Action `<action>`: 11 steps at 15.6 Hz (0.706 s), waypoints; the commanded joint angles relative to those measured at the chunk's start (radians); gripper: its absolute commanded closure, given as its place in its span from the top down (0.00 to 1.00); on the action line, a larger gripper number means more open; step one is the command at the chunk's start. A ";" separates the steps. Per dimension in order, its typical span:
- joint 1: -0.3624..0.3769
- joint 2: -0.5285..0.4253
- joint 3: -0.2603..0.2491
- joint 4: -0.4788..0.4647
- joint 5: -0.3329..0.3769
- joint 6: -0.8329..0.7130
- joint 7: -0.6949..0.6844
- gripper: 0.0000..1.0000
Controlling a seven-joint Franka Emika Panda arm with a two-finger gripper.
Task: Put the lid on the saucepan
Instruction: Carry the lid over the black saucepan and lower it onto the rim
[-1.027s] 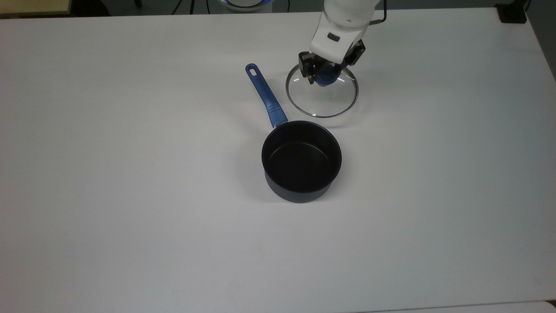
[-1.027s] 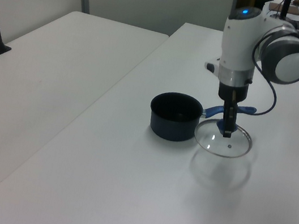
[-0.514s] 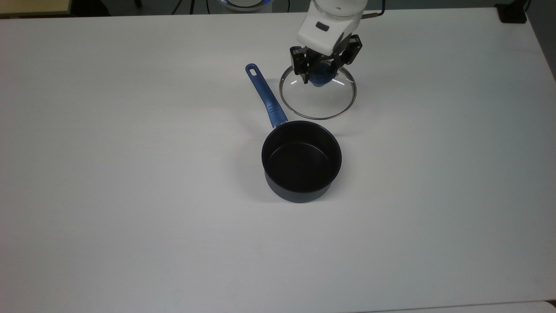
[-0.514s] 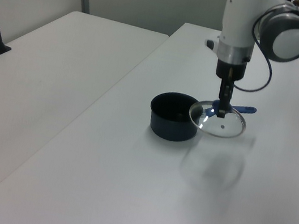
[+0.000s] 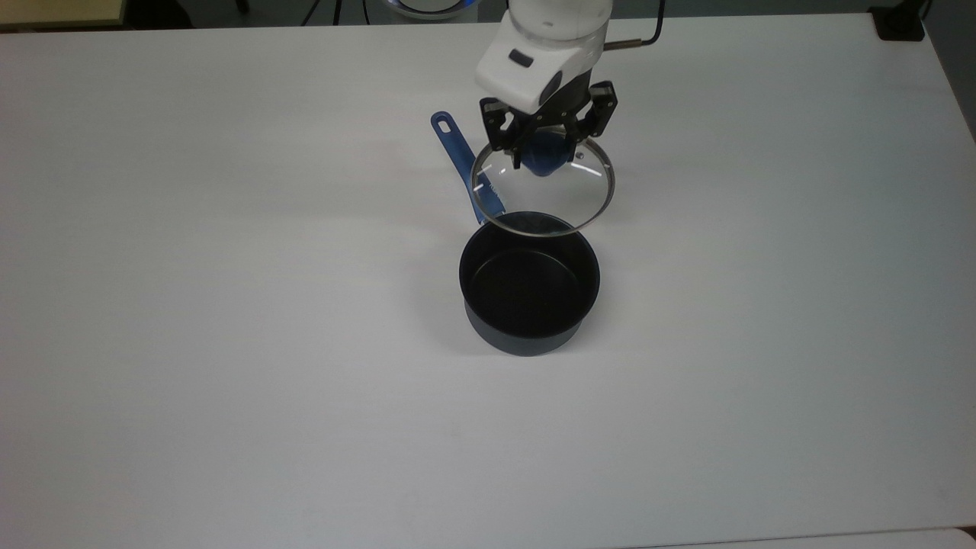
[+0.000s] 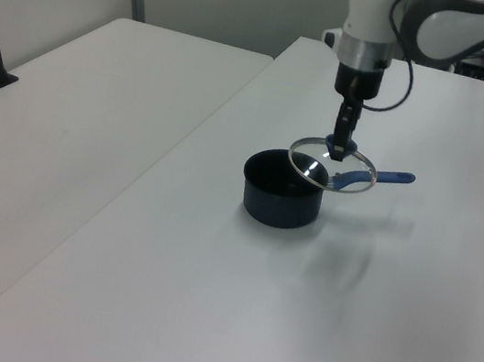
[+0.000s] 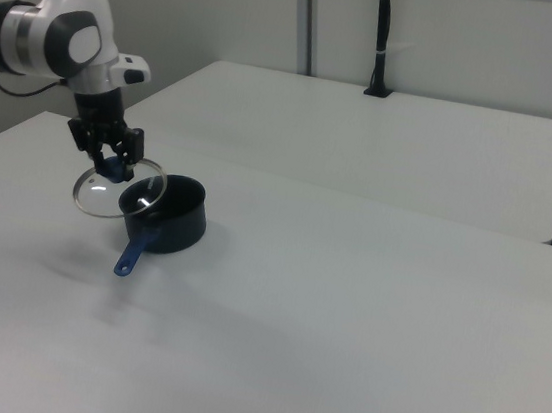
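1. One round clear glass lid with a thin metal rim (image 5: pixel 543 200) (image 6: pixel 333 166) (image 7: pixel 119 188) hangs in the air, lifted off the white surface (image 5: pixel 229 320) (image 6: pixel 203 305) (image 7: pixel 362 328), held by its blue centre knob (image 5: pixel 543 156).
2. Both black fingers (image 5: pixel 509 136) of the white robot arm's gripper (image 5: pixel 546 130) (image 6: pixel 343 135) (image 7: pixel 110 146) are closed around that knob, pointing straight down.
3. In the top view, the lid's near edge overlaps the far rim of the small round dark saucepan (image 5: pixel 530 284) (image 6: pixel 283 189) (image 7: pixel 169 215), which stands upright and uncovered on the surface.
4. In the left view, the lid is higher than the pan's rim and shifted toward the left view's right.
5. Under the lid runs the pan's long straight blue handle (image 5: pixel 465 169) (image 6: pixel 382 178) (image 7: pixel 137 248), pointing toward the top view's far left.
6. A grey shadow of the lid (image 6: pixel 331 261) lies on the surface, nearer than the pan in the left view.
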 commanded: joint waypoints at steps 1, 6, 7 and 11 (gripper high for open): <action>-0.012 0.073 -0.006 0.118 0.034 -0.044 0.050 0.31; -0.018 0.174 -0.007 0.208 0.026 -0.033 0.148 0.31; -0.024 0.183 -0.006 0.228 0.026 -0.030 0.168 0.31; -0.035 0.223 -0.007 0.274 0.028 -0.025 0.218 0.31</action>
